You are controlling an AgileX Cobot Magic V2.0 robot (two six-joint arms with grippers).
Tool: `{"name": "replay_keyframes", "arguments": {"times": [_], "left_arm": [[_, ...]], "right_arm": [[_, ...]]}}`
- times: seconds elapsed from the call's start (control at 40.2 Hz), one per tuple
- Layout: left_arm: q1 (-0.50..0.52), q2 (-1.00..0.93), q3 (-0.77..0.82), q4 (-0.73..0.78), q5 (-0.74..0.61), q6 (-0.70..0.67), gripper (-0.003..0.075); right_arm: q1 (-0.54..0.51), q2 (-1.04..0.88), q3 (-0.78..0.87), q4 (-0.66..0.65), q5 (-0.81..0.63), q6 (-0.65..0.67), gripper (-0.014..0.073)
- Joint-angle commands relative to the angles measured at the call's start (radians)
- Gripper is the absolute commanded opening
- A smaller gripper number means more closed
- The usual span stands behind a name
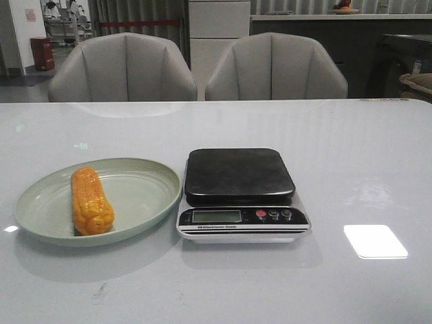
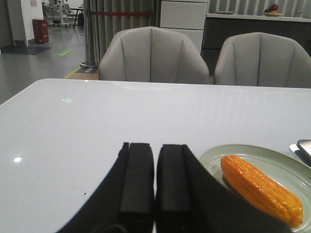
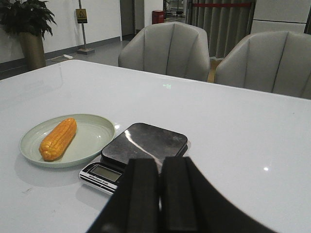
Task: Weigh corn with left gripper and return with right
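At the lower left of the front view we see the corn lying flat inside a pale green plate. It lies to the left of the plate's middle, with one blunt end toward the far rim and the other toward the near rim. Just to the right of the plate, very close to its rim, stands a kitchen scale with a dark platform and a grey display with three small buttons beside it. We see nothing on the platform. Both things rest on a white glossy table, and behind the table, in the upper part of the frame, stand two grey chairs.

Neither arm shows in the front view. In the left wrist view we see the left gripper at the bottom middle, its two black fingers pressed together with only a thin line between them and nothing in between; the corn lies on the plate at the lower right of that frame, apart from the fingers. In the right wrist view the right gripper looks the same, fingers together and holding nothing, with the scale beyond it in the middle of the frame and the plate with the corn at the left.
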Motion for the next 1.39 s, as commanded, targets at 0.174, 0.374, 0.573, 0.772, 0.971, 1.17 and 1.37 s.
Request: {"name": "replay_keyframes", "arguments": {"times": [0.174,0.374,0.573,0.772,0.971,1.17,1.37], "left_arm": [[0.003,-0.020,0.000,-0.009,-0.068,-0.004,0.0114],[0.003,-0.020,0.000,-0.009,-0.068,-0.004,0.0114],[0.003,-0.020,0.000,-0.009,-0.068,-0.004,0.0114],[0.003,-0.020,0.000,-0.009,-0.068,-0.004,0.0114],[0.003,-0.020,0.000,-0.009,-0.068,-0.004,0.0114],[0.003,-0.020,0.000,-0.009,-0.068,-0.004,0.0114],[0.003,-0.020,0.000,-0.009,-0.068,-0.004,0.0114]], "right_arm": [[-0.004,0.010,-0.027,-0.013,-0.081,-0.012,0.0165],[-0.004,0.010,-0.027,-0.013,-0.081,-0.012,0.0165],[-0.004,0.010,-0.027,-0.013,-0.081,-0.012,0.0165],[-0.004,0.010,-0.027,-0.013,-0.081,-0.012,0.0165],[-0.031,0.010,-0.025,-0.013,-0.081,-0.012,0.0164],[-0.233,0.010,-0.013,-0.013,-0.095,-0.012,0.0164],[-0.404,0.010,0.078,-0.013,-0.173,-0.012,0.0164]]}}
